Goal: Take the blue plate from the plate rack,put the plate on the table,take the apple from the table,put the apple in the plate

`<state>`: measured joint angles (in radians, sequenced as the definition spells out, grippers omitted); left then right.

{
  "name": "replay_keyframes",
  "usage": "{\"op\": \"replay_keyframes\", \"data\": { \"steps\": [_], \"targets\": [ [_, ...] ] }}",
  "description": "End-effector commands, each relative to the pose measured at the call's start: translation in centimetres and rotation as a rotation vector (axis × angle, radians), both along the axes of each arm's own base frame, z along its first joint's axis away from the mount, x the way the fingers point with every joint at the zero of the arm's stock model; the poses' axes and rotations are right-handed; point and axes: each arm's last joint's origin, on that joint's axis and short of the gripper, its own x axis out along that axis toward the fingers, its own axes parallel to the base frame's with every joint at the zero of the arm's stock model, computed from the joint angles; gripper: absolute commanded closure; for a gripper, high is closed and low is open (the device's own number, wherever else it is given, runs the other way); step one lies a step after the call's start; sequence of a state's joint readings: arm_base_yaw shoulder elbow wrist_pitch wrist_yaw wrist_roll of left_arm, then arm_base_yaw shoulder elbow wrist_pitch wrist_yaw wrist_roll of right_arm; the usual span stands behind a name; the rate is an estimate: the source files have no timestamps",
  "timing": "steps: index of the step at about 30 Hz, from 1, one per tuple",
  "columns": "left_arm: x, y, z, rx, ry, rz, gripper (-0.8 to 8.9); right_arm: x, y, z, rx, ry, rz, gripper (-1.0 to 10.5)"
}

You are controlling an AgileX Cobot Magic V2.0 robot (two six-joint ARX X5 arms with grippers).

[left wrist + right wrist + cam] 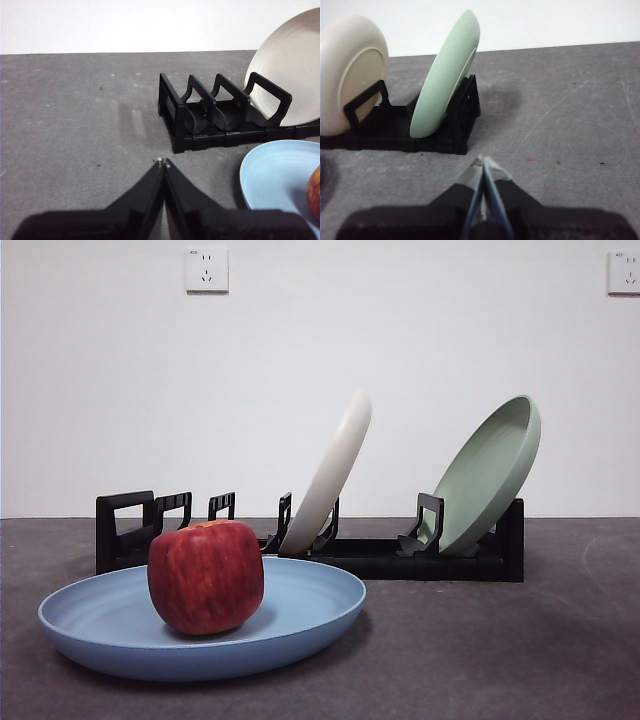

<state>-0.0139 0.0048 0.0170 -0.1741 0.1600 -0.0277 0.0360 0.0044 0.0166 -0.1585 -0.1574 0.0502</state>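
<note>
Red apple (pixel 206 577) sits in the blue plate (pixel 300 615) on the counter (pixel 480 650), before the rack (pixel 400 555). Both tools, left (pixel 163 162) and right (pixel 483 161), are closed and empty; a stray sweep could roll it.

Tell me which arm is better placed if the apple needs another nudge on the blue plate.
Left, probably. The left gripper has the blue plate and apple beside it; the right gripper sees only the green plate and cream plate.

No readable text, labels, brands or numbers on anything.
</note>
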Motion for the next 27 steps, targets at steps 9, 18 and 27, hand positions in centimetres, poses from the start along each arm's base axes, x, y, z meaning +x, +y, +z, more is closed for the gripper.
{"op": "replay_keyframes", "data": {
  "steps": [9, 18, 27],
  "targets": [
    [0.05, 0.03, -0.42, -0.006, 0.011, 0.004, 8.16, 0.04, 0.03, -0.46, 0.101, 0.043, -0.018, 9.5],
    [0.05, 0.03, -0.42, -0.005, 0.011, 0.004, 8.16, 0.04, 0.03, -0.45, 0.101, 0.043, -0.018, 9.5],
    [0.05, 0.03, -0.42, -0.005, 0.011, 0.004, 8.16, 0.04, 0.03, -0.45, 0.101, 0.043, -0.018, 9.5]
  ]
}}
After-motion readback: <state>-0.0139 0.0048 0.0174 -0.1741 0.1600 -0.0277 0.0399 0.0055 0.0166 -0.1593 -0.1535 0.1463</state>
